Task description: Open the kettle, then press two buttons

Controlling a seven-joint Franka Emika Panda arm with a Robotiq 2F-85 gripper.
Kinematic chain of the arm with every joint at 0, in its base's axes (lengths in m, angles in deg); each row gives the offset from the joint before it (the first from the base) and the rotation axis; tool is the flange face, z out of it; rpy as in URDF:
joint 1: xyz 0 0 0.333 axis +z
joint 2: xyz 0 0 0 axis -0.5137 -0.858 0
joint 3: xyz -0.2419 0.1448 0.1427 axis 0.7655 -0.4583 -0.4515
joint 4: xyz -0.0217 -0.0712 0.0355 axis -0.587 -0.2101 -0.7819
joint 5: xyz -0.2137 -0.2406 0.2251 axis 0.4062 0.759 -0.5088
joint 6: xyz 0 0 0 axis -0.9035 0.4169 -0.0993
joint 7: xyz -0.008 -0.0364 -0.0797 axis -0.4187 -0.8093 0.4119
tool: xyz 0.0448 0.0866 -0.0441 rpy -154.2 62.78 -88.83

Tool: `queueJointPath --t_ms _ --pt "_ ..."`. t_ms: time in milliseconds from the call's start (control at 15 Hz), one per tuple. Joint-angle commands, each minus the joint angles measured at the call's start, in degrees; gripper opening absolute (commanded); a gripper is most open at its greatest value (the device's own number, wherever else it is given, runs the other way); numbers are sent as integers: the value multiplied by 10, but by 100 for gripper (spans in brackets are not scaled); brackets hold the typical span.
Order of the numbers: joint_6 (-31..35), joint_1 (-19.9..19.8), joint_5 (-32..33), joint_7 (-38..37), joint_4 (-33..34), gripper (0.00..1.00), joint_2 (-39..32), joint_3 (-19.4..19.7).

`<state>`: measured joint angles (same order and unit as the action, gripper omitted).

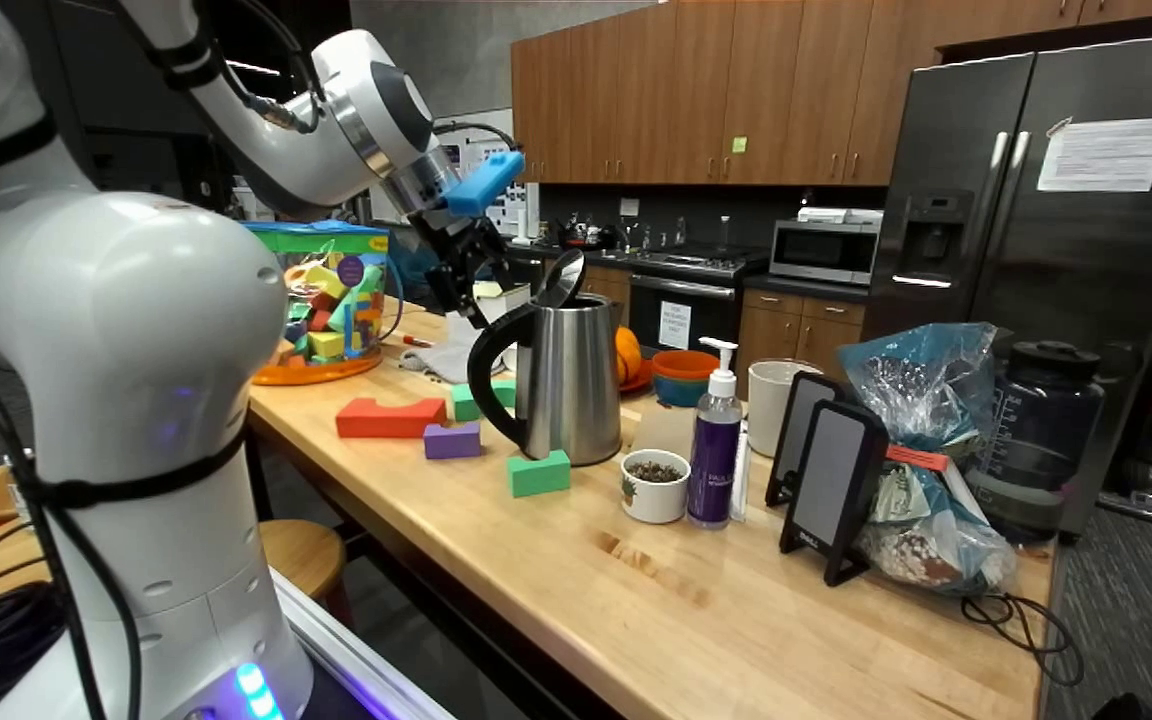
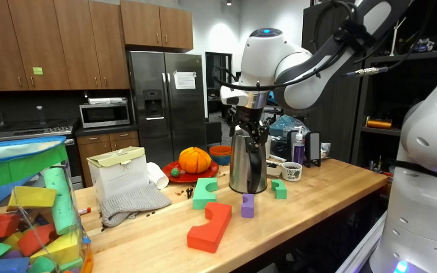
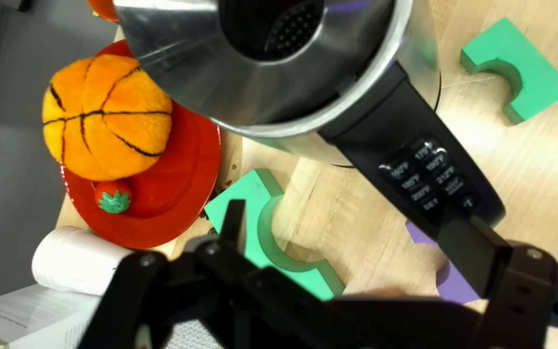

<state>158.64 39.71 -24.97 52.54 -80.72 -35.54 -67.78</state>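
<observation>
The silver kettle [image 1: 576,390] stands upright on the wooden table in both exterior views [image 2: 238,163]. Its lid [image 1: 561,280] is raised and tilted up above the rim; it fills the top of the wrist view [image 3: 187,68]. The black handle carries a panel of buttons [image 3: 424,174] with temperature labels. My gripper [image 3: 349,228] is open and empty, above the handle side of the kettle. One fingertip overlaps the lower end of the button panel in the wrist view and hides part of it. I cannot tell whether it touches. The gripper also shows in an exterior view [image 1: 481,295].
Green blocks [image 2: 203,193], a purple block [image 2: 247,206] and a red block [image 2: 211,227] lie around the kettle. A red plate with an orange plush pumpkin [image 2: 194,160] stands behind. A small cup [image 1: 655,500], a pump bottle [image 1: 714,460] and black speakers [image 1: 836,480] stand beyond.
</observation>
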Motion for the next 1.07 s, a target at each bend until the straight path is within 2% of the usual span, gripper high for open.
queueJointPath --t_ms 0,1000 --pt "28 -14 28 -13 1 100 -16 2" --pt "40 -9 7 5 3 100 -41 27"
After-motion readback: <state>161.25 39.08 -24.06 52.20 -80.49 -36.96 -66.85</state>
